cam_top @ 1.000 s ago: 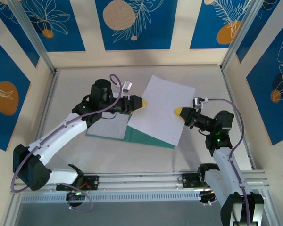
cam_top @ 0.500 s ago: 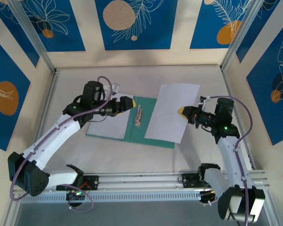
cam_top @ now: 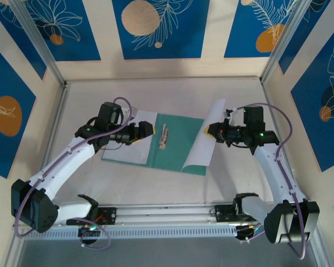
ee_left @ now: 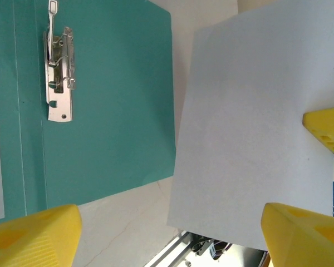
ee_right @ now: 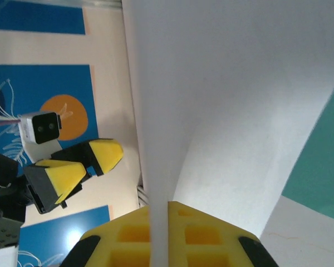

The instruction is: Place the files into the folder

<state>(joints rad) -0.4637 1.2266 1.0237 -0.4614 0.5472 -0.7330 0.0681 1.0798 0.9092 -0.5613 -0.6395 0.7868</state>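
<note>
Left claw (cam_top: 143, 130): released the sheet a second ago, now spread, drawn back over the left leaf of the folder (cam_top: 175, 156), which lies open on the table (cam_top: 89, 100). Clip (cam_top: 163, 137) newly uncovered. Right claw (cam_top: 210, 131): pinching the sheet (cam_top: 202, 149), now tipped up on edge over the right leaf. Filing still pending.

- The folder (cam_top: 175, 153) is teal-green and lies open and flat on the desk (cam_top: 100, 97), with a little metal clip (cam_top: 163, 137) by the spine.
- One white sheet (cam_top: 127, 153) lies flat on its left leaf.
- The other sheet (cam_top: 201, 146) is pinched at its edge in my right gripper (cam_top: 208, 131). It's lifted and curling, lower end over the right leaf.
</note>
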